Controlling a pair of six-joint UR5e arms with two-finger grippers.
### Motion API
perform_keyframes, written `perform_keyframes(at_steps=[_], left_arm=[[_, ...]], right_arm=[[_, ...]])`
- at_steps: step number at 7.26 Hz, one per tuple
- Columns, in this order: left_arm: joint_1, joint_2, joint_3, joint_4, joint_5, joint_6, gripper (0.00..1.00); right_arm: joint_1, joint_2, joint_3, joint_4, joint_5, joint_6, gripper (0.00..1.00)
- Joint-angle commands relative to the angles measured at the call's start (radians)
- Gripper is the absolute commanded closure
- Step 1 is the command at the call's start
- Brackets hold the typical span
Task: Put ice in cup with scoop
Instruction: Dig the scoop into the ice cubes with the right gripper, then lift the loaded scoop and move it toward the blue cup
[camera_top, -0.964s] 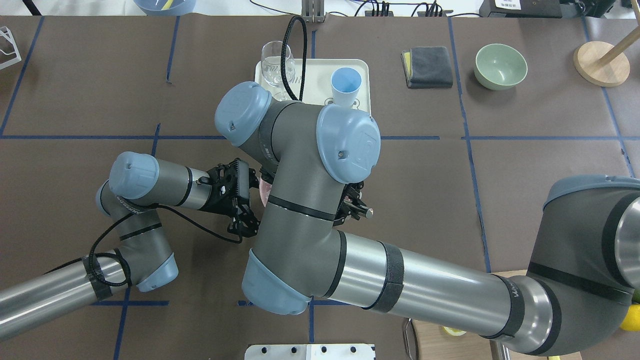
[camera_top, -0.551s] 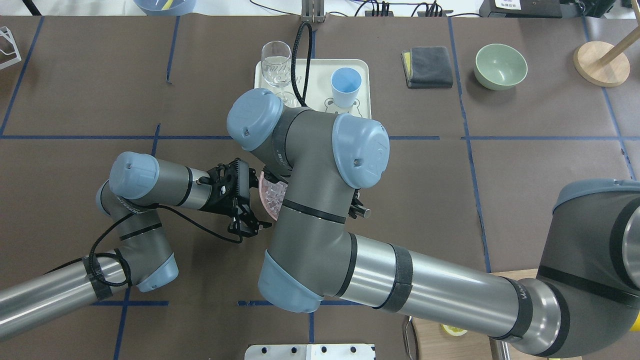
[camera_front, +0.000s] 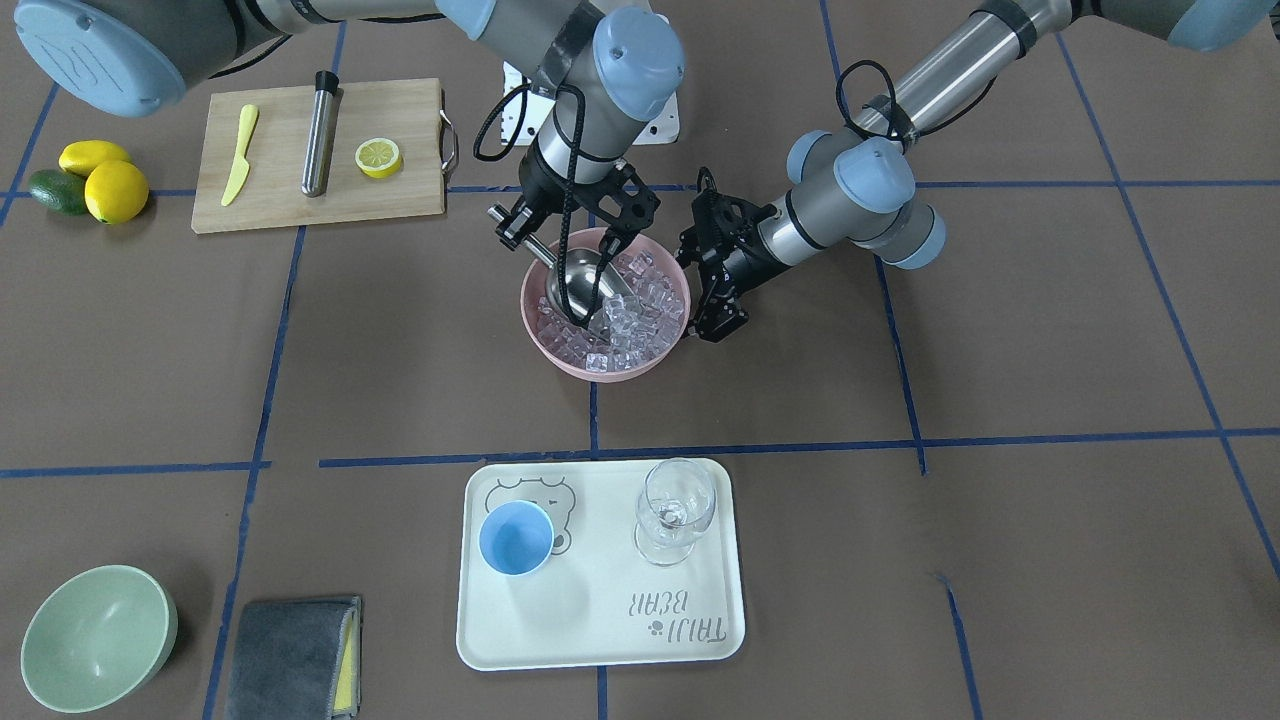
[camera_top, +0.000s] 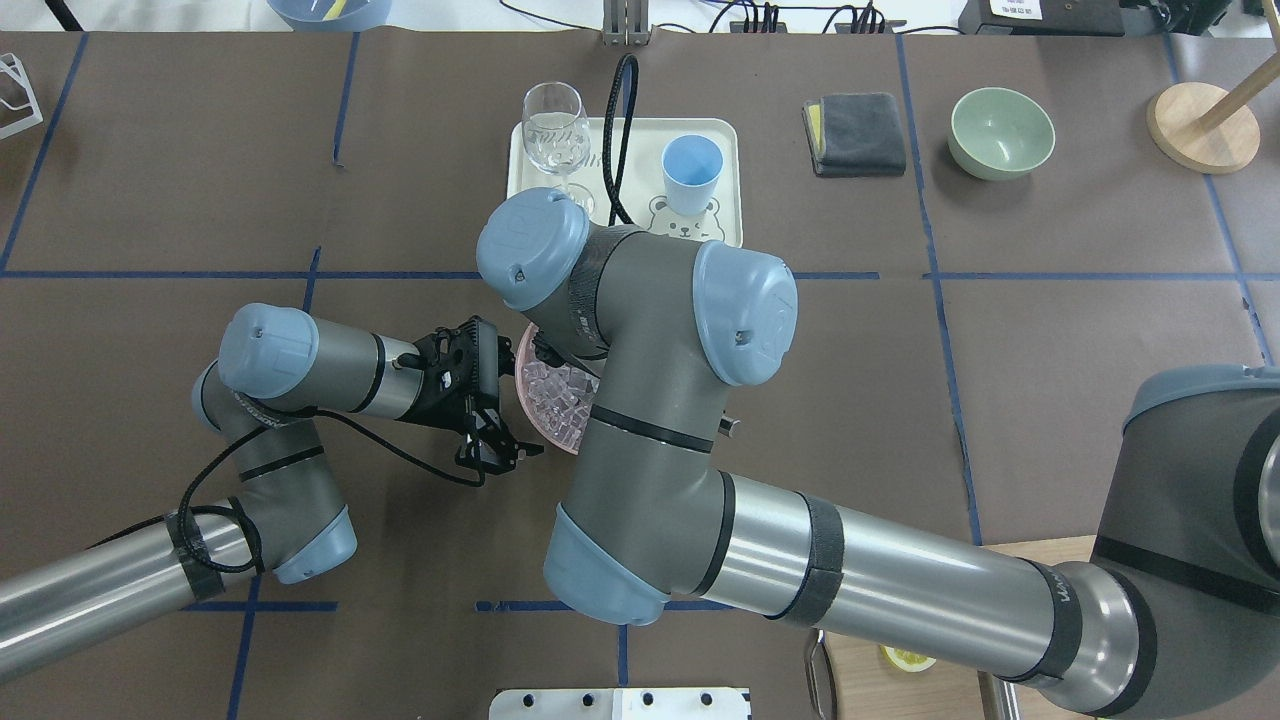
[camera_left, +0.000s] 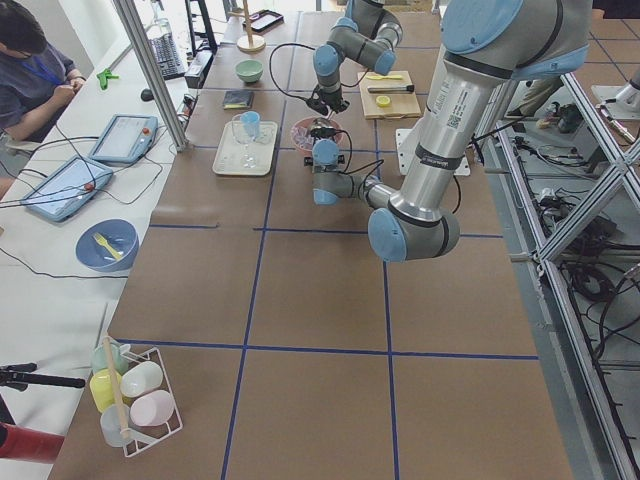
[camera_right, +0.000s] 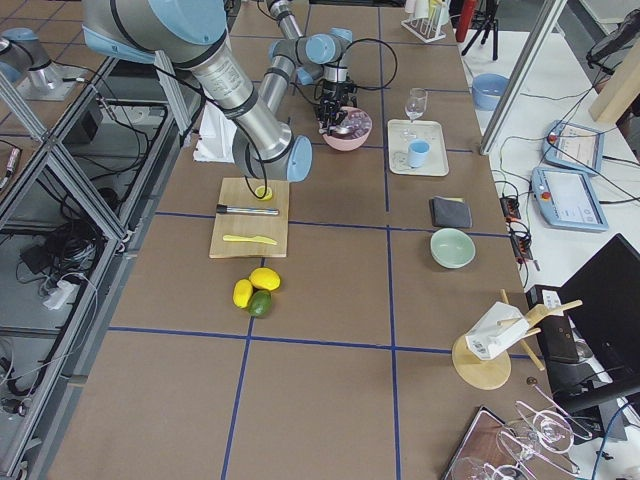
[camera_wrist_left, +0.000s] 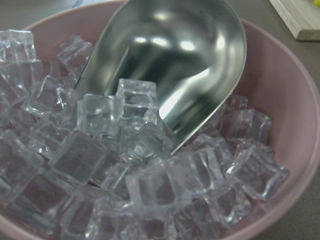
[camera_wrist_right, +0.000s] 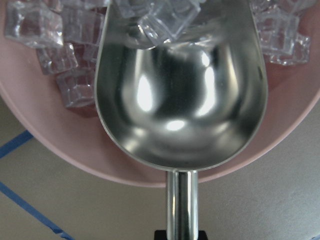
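**Scoop set in the ice bowl; cup on the tray.**

Front-facing view, near to far: the cup (camera_front: 515, 537) stands upright on the left half of the tray (camera_front: 520, 630), with a wine glass (camera_front: 677, 510) at its 3 o'clock. Farther back, at the cup's 1 o'clock, a pink bowl (camera_front: 527, 310) rests on the bench (camera_front: 1000, 330) and holds the pile of ice (camera_front: 630, 325). The scoop (camera_front: 578, 280) lies tilted in the bowl, with its mouth down among the cubes toward 4 o'clock and its handle rising toward 10 o'clock. A few cubes sit at the trough's lip. The right tool (camera_front: 522, 232) pinches the handle beyond the bowl's rim. The left tool (camera_front: 718, 322) sits just beside the rim at 3 o'clock. It is spread open.
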Motion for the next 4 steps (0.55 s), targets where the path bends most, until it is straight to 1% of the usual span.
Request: perform_keyframes(at_steps=[1, 2, 3, 4], left_arm=[[0.0, -0.002, 0.0, 0.0, 0.004, -0.001, 0.0], [0.0, 0.0, 0.0, 0.0, 0.004, 0.0, 0.0], [0.0, -0.002, 0.0, 0.0, 0.004, 0.0, 0.0], [0.0, 0.0, 0.0, 0.0, 0.004, 0.0, 0.0]], right_arm=[[0.0, -0.087, 0.147, 0.007, 0.0, 0.0, 1.0], [0.002, -0.099, 0.178, 0.009, 0.0, 0.003, 1.0], [0.002, -0.122, 0.199, 0.059, 0.002, 0.044, 1.0], [0.002, -0.176, 0.231, 0.135, 0.002, 0.066, 1.0]])
